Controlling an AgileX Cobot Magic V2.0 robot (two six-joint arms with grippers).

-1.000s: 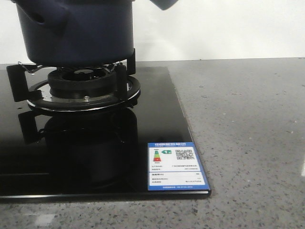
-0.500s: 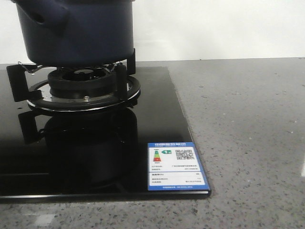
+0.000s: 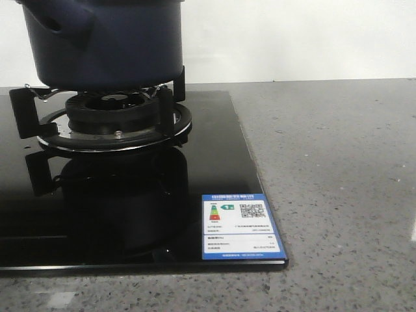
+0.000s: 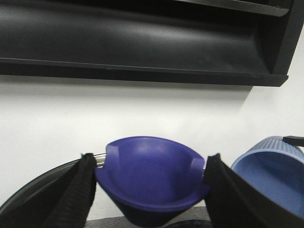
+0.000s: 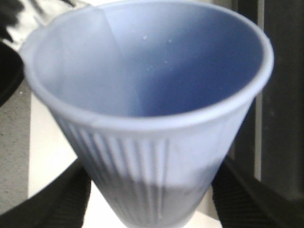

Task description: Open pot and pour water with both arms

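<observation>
The dark navy pot [image 3: 104,42] stands on the gas burner [image 3: 114,120] at the far left of the front view, its stubby handle [image 3: 55,25] facing left; its top is cut off by the frame. Neither gripper shows in that view. In the left wrist view my left gripper [image 4: 149,160] is shut on the lid's blue knob [image 4: 152,178], with the lid's glass and metal rim [image 4: 42,183] behind one finger. My right gripper [image 5: 152,192] is shut on a light blue ribbed cup [image 5: 147,95], which also appears in the left wrist view as the cup [image 4: 273,171] beside the lid.
The burner sits on a black glass cooktop [image 3: 130,214] with a blue energy label [image 3: 239,226] at its front right corner. Grey speckled countertop [image 3: 338,169] extends to the right. A black hood [image 4: 142,42] hangs on the white wall above.
A dark blue shape at the top edge of the front view, right of the pot, has risen out of frame. The pot and burner have not moved.
</observation>
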